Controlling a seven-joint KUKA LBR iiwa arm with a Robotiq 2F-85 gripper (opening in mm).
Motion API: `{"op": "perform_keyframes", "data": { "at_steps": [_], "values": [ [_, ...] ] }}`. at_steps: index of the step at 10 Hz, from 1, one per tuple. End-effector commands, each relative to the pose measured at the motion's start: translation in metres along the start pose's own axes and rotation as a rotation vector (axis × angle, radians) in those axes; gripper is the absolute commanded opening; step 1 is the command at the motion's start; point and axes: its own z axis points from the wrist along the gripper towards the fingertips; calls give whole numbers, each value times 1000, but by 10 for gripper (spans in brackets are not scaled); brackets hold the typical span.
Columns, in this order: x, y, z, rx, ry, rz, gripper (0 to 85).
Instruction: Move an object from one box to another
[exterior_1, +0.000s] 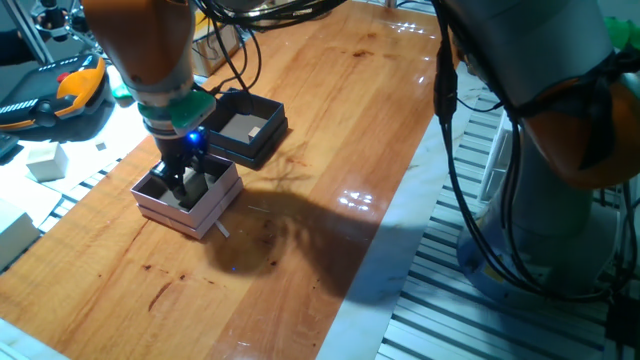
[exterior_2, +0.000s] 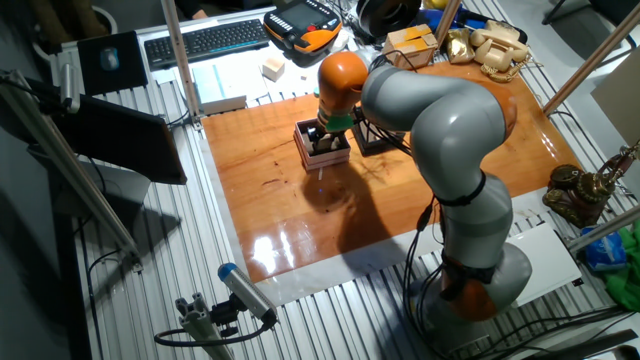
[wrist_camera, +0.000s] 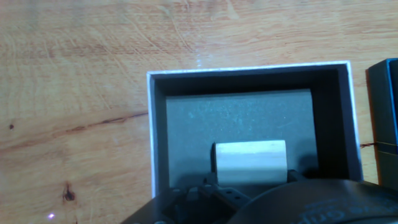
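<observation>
The pale pink box (exterior_1: 218, 203) stands on the wooden table, left of the black box (exterior_1: 268, 140) with the tan floor. My gripper (exterior_1: 186, 183) reaches down into the pink box. In the hand view a pale wooden block (wrist_camera: 250, 160) sits between my fingers, low over the dark grey floor of the pink box (wrist_camera: 249, 67); my gripper (wrist_camera: 249, 179) hugs it on both sides. The black box edge (wrist_camera: 385, 106) shows at the right. In the other fixed view my gripper (exterior_2: 325, 135) is in the pink box (exterior_2: 330, 156).
A small pale piece (exterior_1: 255, 129) lies in the black box. A white cube (exterior_1: 46, 160) and an orange-black pendant (exterior_1: 75, 90) lie left of the table. The arm's base (exterior_2: 480, 270) and cables (exterior_1: 450, 110) stand at the table's right edge.
</observation>
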Motion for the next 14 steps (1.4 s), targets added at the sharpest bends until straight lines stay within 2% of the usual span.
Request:
{"op": "perform_keyframes", "data": {
  "at_steps": [1,6,9,10,12,13,14],
  "values": [
    [0,0,1,2,0,-1,0],
    [1,1,3,-1,0,-2,0],
    [1,0,7,3,-13,-1,0],
    [1,1,7,6,-17,0,170],
    [1,1,7,7,-22,3,170],
    [1,1,7,10,-25,4,340],
    [1,1,7,10,-27,6,340]
  ]
}}
